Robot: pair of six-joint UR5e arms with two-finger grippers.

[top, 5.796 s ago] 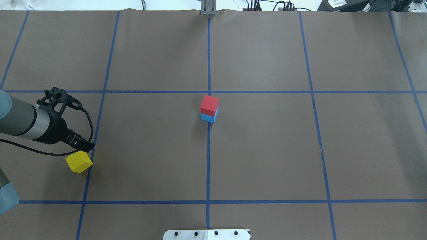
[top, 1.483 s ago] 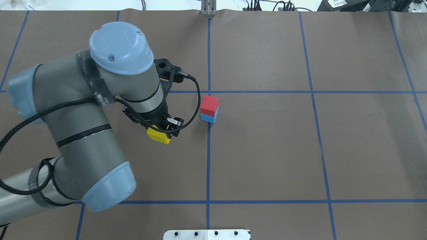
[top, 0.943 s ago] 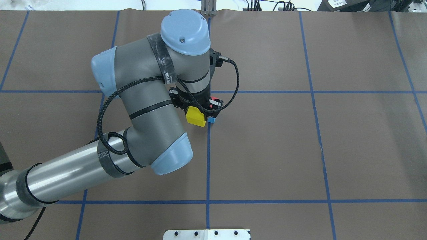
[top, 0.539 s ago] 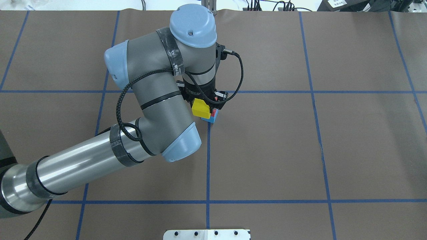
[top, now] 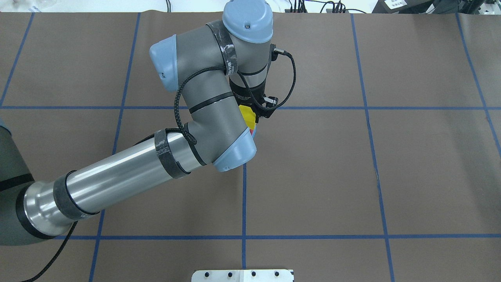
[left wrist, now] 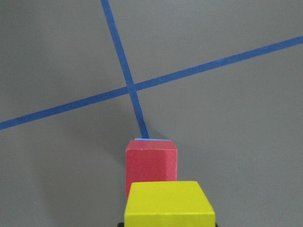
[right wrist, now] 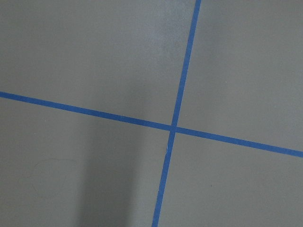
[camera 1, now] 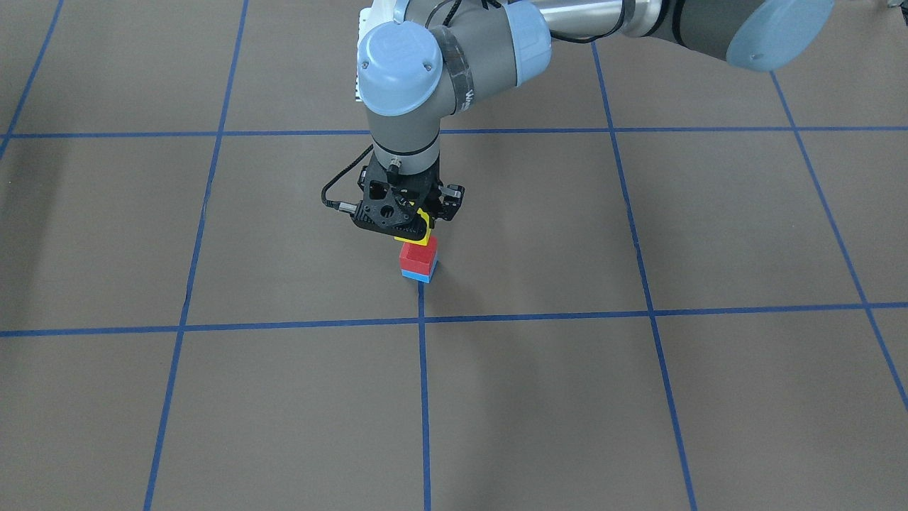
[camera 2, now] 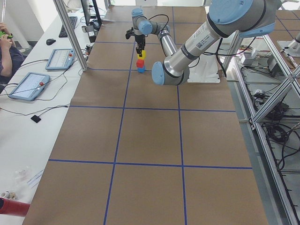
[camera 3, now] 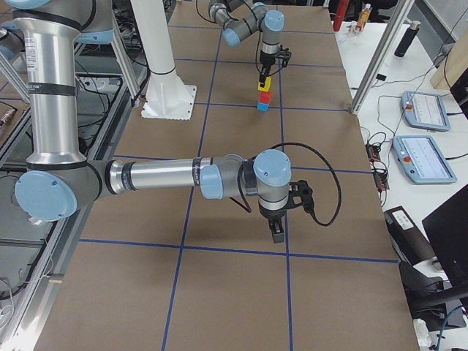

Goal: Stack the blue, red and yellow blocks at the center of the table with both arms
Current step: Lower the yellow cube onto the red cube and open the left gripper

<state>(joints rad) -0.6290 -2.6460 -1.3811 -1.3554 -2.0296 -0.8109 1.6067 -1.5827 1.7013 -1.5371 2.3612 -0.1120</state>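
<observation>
A red block point(camera 1: 417, 258) sits on a blue block point(camera 1: 417, 275) at the table's centre, by a crossing of blue tape lines. My left gripper point(camera 1: 415, 226) is shut on the yellow block point(camera 1: 428, 224) and holds it right over the red block. I cannot tell whether the two touch. In the left wrist view the yellow block point(left wrist: 168, 203) is nearest, with the red block point(left wrist: 150, 163) just past it. In the overhead view the arm hides most of the stack; the yellow block point(top: 247, 116) shows. My right gripper point(camera 3: 276, 232) hangs over bare table; I cannot tell its state.
Blue tape lines point(top: 244, 188) divide the brown table cover. A metal plate point(top: 242, 275) lies at the near edge. The robot's white pedestal point(camera 3: 168, 95) stands on the table's edge. Tablets point(camera 2: 28, 85) lie on the operators' side.
My left arm has carried the yellow block from the table's left to the centre, and in the last half second moved it a little further over the red block.
</observation>
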